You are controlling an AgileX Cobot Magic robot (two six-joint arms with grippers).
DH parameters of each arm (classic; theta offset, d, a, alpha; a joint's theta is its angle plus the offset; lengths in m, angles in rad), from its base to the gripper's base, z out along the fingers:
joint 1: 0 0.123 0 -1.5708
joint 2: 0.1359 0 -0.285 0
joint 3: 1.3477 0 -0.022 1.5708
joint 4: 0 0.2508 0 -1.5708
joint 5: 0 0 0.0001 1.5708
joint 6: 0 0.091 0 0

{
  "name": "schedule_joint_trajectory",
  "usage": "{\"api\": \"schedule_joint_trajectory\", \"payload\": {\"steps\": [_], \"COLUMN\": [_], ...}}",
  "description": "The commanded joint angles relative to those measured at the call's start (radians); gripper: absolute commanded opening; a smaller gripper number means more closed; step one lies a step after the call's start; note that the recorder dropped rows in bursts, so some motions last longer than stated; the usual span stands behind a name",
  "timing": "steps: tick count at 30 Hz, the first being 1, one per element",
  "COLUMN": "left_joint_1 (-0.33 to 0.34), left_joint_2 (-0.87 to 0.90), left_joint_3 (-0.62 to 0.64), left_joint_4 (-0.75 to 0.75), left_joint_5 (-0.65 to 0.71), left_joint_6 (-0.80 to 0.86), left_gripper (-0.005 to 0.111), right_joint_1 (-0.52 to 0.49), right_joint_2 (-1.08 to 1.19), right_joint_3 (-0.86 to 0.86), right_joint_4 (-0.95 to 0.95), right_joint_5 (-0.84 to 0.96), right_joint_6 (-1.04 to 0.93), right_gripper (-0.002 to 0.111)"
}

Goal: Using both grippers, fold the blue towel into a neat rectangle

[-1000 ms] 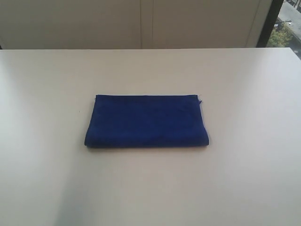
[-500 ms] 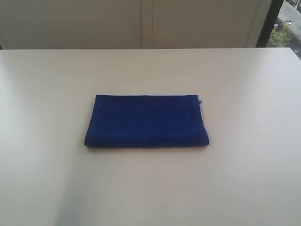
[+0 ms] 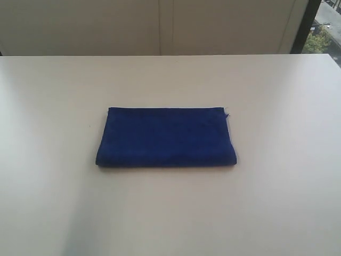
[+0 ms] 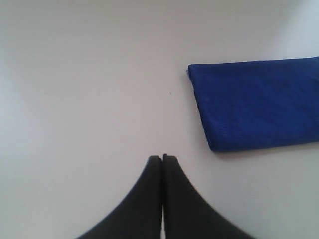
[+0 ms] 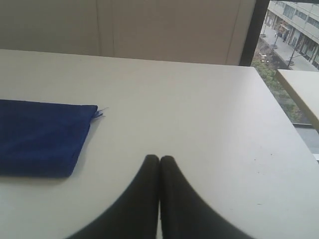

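Nothing has moved: the folded royal-blue terry towel (image 3: 165, 137) lies flat on the white table (image 3: 277, 213). The black left gripper (image 4: 162, 158), fingers pressed together and empty, sits apart from the towel. The black right gripper (image 5: 159, 158), likewise closed on nothing, is also clear of it.

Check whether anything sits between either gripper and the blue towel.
Nothing visible does. Only bare table separates the left gripper and the right gripper, both shut, from the blue towel.
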Motion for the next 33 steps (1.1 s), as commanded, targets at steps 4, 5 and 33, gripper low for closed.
{"api": "schedule_joint_trajectory", "payload": {"steps": [4, 5, 33], "left_joint_1": [0.001, 0.001, 0.001], "left_joint_2": [-0.008, -0.008, -0.008], "left_joint_3": [0.006, 0.006, 0.006], "left_joint_4": [-0.002, -0.002, -0.002], "left_joint_5": [0.001, 0.001, 0.001], "left_joint_6": [0.000, 0.000, 0.000], "left_gripper": [0.000, 0.000, 0.000], "right_joint_1": [-0.004, -0.004, -0.004], "right_joint_2": [-0.005, -0.005, -0.005], "right_joint_3": [0.004, 0.004, 0.170], "right_joint_4": [0.001, 0.001, -0.050], "right_joint_5": [-0.015, -0.015, -0.127], "right_joint_6": [0.003, 0.003, 0.003], "right_gripper": [0.000, 0.000, 0.000]}}
